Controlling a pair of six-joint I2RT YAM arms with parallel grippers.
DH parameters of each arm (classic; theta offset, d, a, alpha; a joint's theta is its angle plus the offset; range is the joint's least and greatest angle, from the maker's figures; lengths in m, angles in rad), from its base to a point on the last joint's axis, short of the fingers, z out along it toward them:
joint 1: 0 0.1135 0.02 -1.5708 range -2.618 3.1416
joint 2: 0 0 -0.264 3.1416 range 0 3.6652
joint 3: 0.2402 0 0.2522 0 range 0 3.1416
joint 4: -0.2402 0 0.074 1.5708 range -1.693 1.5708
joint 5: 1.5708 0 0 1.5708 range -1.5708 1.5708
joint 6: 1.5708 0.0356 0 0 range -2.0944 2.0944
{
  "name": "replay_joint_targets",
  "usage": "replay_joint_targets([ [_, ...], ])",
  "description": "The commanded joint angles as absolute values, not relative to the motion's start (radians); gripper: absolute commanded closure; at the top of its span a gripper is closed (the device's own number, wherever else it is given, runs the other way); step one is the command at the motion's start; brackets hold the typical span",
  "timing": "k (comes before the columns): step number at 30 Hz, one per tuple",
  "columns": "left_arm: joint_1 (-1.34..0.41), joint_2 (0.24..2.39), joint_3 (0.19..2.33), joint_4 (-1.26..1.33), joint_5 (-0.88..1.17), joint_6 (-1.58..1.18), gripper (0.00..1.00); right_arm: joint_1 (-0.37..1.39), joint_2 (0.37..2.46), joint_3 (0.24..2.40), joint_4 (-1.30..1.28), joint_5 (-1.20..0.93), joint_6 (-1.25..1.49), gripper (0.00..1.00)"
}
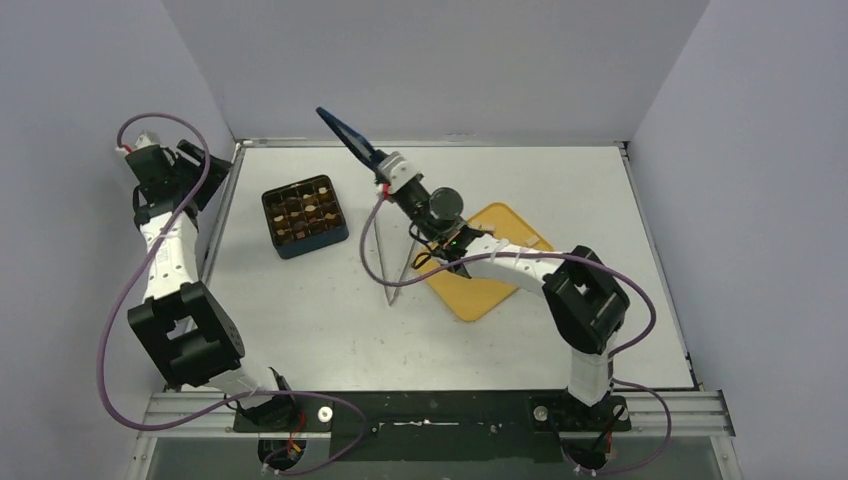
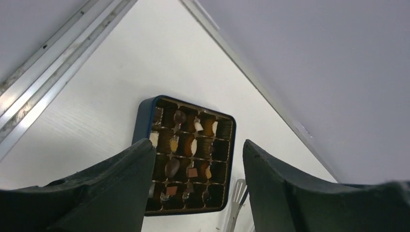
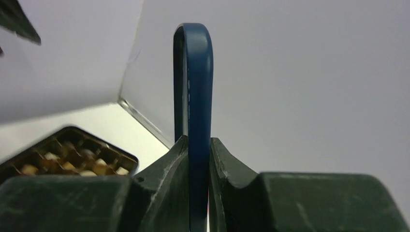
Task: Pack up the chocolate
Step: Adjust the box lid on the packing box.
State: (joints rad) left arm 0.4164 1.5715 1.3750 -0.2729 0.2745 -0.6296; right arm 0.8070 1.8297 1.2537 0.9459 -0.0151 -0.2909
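The chocolate [image 2: 186,145] sits in a dark blue box [image 2: 144,116] split into a grid of small compartments. The pieces are dark brown, mid-brown and cream-white, and most of the cells that show hold one or more. The box rests flat on the white table [image 1: 300,330], left of centre and toward the far side, with its top uncovered.

The left tool [image 2: 198,147] hangs near the far left corner of the table, off the box's left side. Its fingers [image 2: 121,179] are spread wide with nothing between them, and in the left wrist view the box shows through the gap.

The right tool [image 3: 198,142] is raised over the middle of the table, just right of the box. It is clamped tight on a flat blue piece [image 3: 193,96]. The piece is seen edge-on in the right wrist view, where it stands up from between the pads and ends in a rounded corner. From above it slants up and away to the far left, clear of the box.

Metal tongs [image 1: 377,262] lie on the table in a V between the box and a yellow tray [image 1: 470,295]. The tray lies under the right arm, and whether anything is on it cannot be told
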Motion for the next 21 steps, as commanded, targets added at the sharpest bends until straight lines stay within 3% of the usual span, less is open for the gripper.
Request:
replay_joint_targets([
  [1, 0.44, 1.556, 1.233, -0.168, 0.384, -0.73, 0.34, 0.91, 1.934, 1.378, 0.877, -0.006, -0.855, 0.97],
  [10, 0.544, 1.49, 1.121, -0.038, 0.462, -0.838, 0.18, 1.067, 2.217, 1.582, 0.863, 0.118, -1.383, 1.0],
  [21, 0.548, 1.522, 1.075, 0.033, 0.51, -0.833, 0.21, 1.123, 2.463, 1.836, 0.645, 0.13, -1.586, 0.96],
])
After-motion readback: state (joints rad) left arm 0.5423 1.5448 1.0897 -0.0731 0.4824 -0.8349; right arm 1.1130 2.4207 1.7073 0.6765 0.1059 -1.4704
